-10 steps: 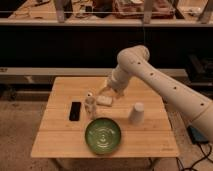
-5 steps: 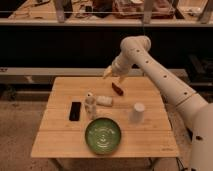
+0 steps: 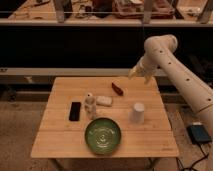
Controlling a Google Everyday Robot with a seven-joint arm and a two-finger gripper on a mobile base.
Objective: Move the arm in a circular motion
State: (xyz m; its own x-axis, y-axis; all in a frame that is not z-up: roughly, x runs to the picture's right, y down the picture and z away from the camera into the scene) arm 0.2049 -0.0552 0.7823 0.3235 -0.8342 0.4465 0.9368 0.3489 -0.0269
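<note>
One sweep has carried the arm rightward — its pincer now hangs above the worktop's far right edge, cup and bowl below-left; its opening I cannot tell — the circle seems underway.

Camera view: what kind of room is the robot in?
Probably a lab or workshop. A white arm holds its gripper above a wooden table set with test things like a green bowl and a cup; cluttered benches stand behind.
</note>
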